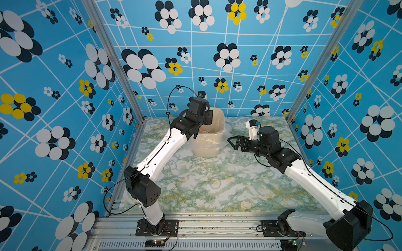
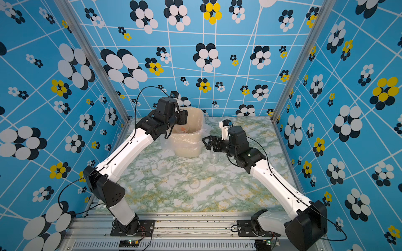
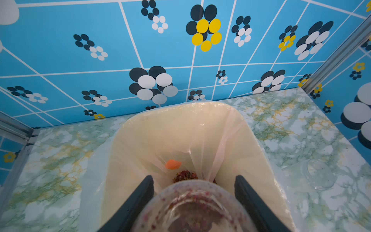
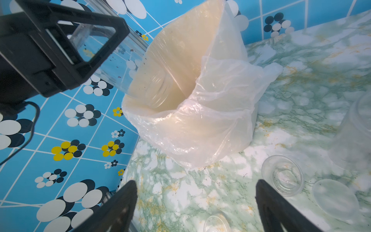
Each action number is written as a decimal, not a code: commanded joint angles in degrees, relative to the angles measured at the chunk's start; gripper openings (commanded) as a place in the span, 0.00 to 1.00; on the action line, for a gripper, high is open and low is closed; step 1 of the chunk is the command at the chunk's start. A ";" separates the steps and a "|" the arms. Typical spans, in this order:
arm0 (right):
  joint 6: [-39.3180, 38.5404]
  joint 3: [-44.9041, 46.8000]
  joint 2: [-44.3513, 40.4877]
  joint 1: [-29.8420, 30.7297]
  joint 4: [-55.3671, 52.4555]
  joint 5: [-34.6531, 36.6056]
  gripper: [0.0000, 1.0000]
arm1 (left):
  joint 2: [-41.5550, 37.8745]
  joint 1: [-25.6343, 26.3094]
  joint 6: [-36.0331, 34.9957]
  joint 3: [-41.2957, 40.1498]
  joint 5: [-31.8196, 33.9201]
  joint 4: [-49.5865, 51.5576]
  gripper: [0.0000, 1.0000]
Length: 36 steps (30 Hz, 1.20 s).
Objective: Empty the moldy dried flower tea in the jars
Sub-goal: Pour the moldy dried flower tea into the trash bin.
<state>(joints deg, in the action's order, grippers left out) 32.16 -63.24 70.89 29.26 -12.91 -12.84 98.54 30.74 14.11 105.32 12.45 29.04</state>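
1. While the jar [image 3: 192,206] slants mouth-down into the bin [image 3: 220,120], the tea [image 3: 185,175] lies heaped at the bottom, and crumbs cling inside the jar.
2. The left gripper [image 3: 194,177] clamps the jar's sides.
3. The right gripper [image 4: 196,182] hangs spread and empty beside the bin.

White link shells [image 1: 162,150] and black joint housings [image 1: 144,191] are noted on both arms, with thin black cables [image 1: 168,104] and a black, triangular-framed right gripper [image 1: 231,143].

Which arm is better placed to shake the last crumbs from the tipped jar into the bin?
Left. The left gripper holds the jar tipped over the bin, crumbs clinging inside. The right gripper is open, empty, off to the bin's side.
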 commanded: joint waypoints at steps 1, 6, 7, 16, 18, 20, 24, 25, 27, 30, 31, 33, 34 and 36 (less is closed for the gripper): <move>1.19 1.14 0.30 -0.43 1.87 -1.48 0.95 | -4.67 -3.48 7.36 -3.68 -4.33 -4.47 0.00; 1.82 1.22 -0.14 -0.52 2.47 -2.09 0.95 | -9.06 -7.75 17.60 -10.49 -10.58 -11.49 0.00; 2.17 1.32 -0.14 -0.52 2.75 -2.39 0.95 | -9.69 -8.37 19.33 -11.46 -11.94 -12.66 0.00; 13.08 2.95 0.87 -0.64 15.75 -9.70 0.95 | -13.72 -14.27 39.94 -21.02 -24.70 -25.35 0.00; 16.42 2.95 1.71 -0.63 19.56 -11.23 0.95 | -13.89 -15.10 43.98 -22.21 -27.34 -27.53 0.00; 20.33 2.95 2.85 -0.67 23.99 -12.70 0.95 | -14.11 -15.87 48.57 -23.69 -30.00 -30.22 0.00; 26.17 2.27 5.30 -0.65 30.42 -14.17 0.95 | -14.91 -16.03 54.30 -25.83 -32.90 -34.05 0.00; 27.13 1.98 5.84 -0.63 31.60 -14.39 0.95 | -15.04 -16.02 55.28 -26.16 -33.41 -34.74 0.00; 28.79 1.14 7.14 -0.64 32.85 -14.60 0.95 | -15.54 -16.08 57.75 -27.31 -34.34 -36.56 0.00; 30.99 0.19 8.69 -0.56 34.81 -15.14 0.95 | -16.27 -16.06 62.08 -29.63 -35.22 -40.29 0.00; 31.62 0.06 9.09 -0.61 35.73 -15.25 0.95 | -16.34 -16.13 63.30 -30.10 -35.61 -41.23 0.00; 33.14 -0.11 9.84 -0.61 37.83 -15.36 0.95 | -16.28 -16.08 65.24 -30.93 -36.39 -42.78 0.00; 33.76 -0.14 10.17 -0.58 38.64 -15.45 0.95 | -16.19 -16.12 65.75 -31.04 -36.68 -43.11 0.00; 34.86 -0.43 10.87 -0.52 39.98 -15.54 0.95 | -16.10 -16.07 66.39 -31.40 -37.03 -43.41 0.00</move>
<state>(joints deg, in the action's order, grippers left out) 63.79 -61.56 80.84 28.95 21.45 -27.07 83.77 14.96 77.03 74.76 -22.39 -9.89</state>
